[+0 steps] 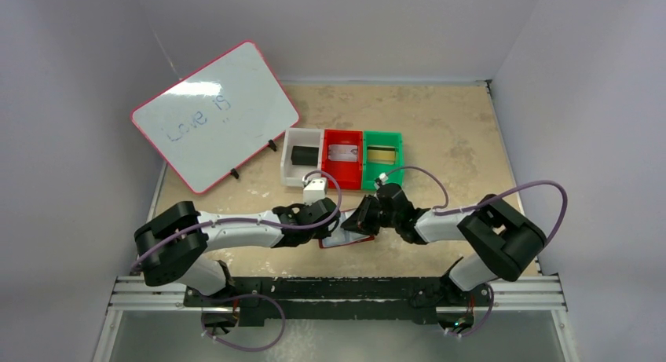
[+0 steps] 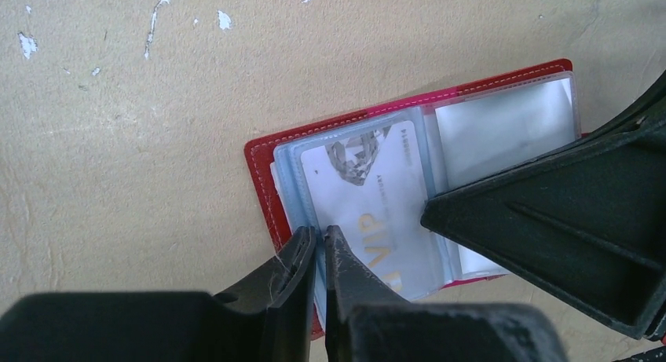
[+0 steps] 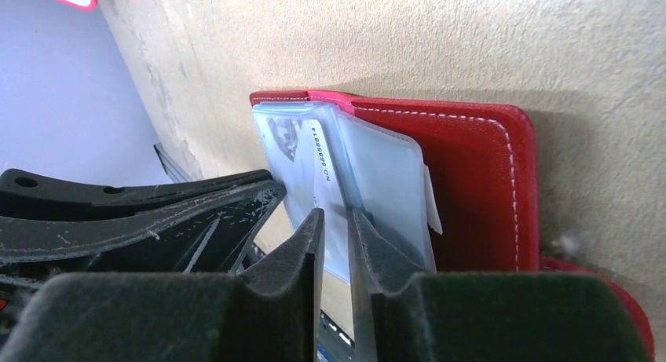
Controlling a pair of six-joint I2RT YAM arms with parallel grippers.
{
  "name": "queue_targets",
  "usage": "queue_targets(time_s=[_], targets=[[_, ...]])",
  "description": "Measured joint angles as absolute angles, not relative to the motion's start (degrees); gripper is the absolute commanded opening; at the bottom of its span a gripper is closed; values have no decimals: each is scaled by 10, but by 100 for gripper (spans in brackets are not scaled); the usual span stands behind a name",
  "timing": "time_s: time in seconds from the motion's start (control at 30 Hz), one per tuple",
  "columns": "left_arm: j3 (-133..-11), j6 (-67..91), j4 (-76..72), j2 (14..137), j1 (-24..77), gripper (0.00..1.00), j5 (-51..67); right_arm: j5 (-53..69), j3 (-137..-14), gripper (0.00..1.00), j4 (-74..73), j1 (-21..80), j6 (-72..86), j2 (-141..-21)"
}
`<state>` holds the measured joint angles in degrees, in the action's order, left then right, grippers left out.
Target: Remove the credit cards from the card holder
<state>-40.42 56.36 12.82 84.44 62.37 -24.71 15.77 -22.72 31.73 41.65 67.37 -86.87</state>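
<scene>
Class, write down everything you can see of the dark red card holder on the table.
The dark red, leather-look card holder lies open on the beige table, white stitching along its edge. Inside are clear pale blue plastic sleeves; one holds a pale card marked VIP. The left tool pinches an edge of the sleeves; the right tool straddles a sleeve page.

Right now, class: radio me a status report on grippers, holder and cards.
Left gripper pinches sleeve edge. Right gripper astride sleeves, grip unclear. Holder open, VIP card inside sleeve. Grippers crowd each other.
</scene>
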Motion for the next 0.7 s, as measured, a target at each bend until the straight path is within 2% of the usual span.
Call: queue_targets(time_s=[0.2,0.43,0.63,0.7], targets=[[-405,564,123,847,624,0,-246,157,-227,15,309,417,673,-867],[-406,561,121,850,623,0,-254,177,-223,13,350,413,675,-889],[-406,561,120,851,623,0,-256,178,-208,0,377,413,684,-890],[-406,561,119,851,623,0,-256,180,-204,0,382,413,687,-890]])
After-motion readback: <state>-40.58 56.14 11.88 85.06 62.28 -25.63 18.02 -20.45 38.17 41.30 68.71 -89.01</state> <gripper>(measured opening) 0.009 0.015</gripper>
